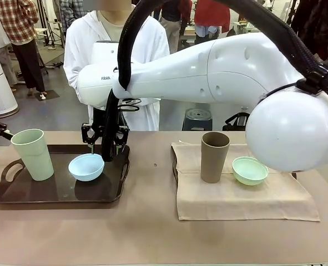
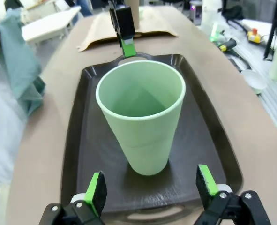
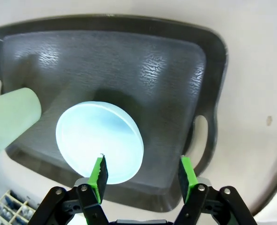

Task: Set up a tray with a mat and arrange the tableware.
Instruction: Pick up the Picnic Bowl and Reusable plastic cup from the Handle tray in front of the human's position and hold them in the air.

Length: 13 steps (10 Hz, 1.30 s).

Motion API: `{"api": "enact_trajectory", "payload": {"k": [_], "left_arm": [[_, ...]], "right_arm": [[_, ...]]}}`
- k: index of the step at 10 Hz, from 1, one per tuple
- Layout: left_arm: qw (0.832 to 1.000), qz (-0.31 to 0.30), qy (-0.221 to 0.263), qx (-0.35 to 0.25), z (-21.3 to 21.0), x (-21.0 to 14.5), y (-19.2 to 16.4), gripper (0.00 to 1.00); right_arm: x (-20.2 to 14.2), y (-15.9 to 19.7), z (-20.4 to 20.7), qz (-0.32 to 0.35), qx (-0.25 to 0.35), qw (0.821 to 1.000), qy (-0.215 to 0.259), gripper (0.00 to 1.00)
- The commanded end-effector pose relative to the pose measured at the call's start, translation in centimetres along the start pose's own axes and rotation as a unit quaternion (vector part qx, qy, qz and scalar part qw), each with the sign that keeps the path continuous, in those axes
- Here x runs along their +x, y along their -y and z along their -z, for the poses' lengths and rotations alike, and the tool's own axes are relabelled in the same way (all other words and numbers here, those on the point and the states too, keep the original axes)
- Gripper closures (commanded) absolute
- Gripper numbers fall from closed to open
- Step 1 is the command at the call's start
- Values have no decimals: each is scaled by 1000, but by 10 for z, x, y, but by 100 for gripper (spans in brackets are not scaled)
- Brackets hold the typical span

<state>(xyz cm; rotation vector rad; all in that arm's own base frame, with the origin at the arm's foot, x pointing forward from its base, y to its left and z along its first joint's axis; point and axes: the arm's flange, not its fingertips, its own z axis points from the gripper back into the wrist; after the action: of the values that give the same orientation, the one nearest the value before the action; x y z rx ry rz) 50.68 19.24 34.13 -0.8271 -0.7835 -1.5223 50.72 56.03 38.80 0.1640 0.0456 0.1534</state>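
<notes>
A dark brown tray (image 1: pixel 19 195) lies at the table's left and carries the pale green tumbler (image 1: pixel 35 154) and the light blue bowl (image 1: pixel 86 167). My right gripper (image 1: pixel 104 147) hangs open just over the bowl's far rim. In the right wrist view one finger (image 3: pixel 100 171) is over the bowl's (image 3: pixel 99 140) edge and the other is outside it. My left gripper (image 2: pixel 151 187) stands open at the tray's left end, and the upright tumbler (image 2: pixel 140 117) is just ahead of its fingers, untouched. At the right, a beige mat (image 1: pixel 247 199) holds the brown tumbler (image 1: pixel 214 157) and the mint bowl (image 1: pixel 250 170).
A dark tray edge (image 1: pixel 175 160) shows under the mat's left side. A person in a white coat (image 1: pixel 114 50) stands at the far side. A teal cloth (image 2: pixel 16 65) hangs beside the table. My right arm's bulk (image 1: pixel 291 127) spans the right half of the front view.
</notes>
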Motion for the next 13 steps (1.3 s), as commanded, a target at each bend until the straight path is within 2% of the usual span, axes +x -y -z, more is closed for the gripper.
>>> {"api": "enact_trajectory", "payload": {"k": [1, 3, 4, 8, 9, 10, 13], "left_arm": [[1000, -6, 4, 8, 5, 5, -4, 0], [999, -34, 2, 10, 0, 11, -1, 0], [1000, -3, 3, -5, 6, 2, -3, 0], [1000, -12, 3, -5, 6, 2, -4, 0], [999, -39, 5, 4, 14, 2, -3, 0], [998, -53, 7, 17, 18, 4, -1, 0], [996, -72, 33, 52, 30, -2, 8, 0]], "right_arm": [[11, -12, 0, 2, 0, 1000, 4, 22], [5, -12, 0, 15, -9, 1000, -1, 22], [0, -2, 5, -1, 0, 1000, -2, 22], [0, -3, 6, 0, 0, 1000, -3, 22], [0, -5, 12, 52, -37, 998, 23, 22], [-2, -7, 13, 69, -65, 995, 37, 22], [-7, -11, 17, 75, -75, 993, 52, 22]]}}
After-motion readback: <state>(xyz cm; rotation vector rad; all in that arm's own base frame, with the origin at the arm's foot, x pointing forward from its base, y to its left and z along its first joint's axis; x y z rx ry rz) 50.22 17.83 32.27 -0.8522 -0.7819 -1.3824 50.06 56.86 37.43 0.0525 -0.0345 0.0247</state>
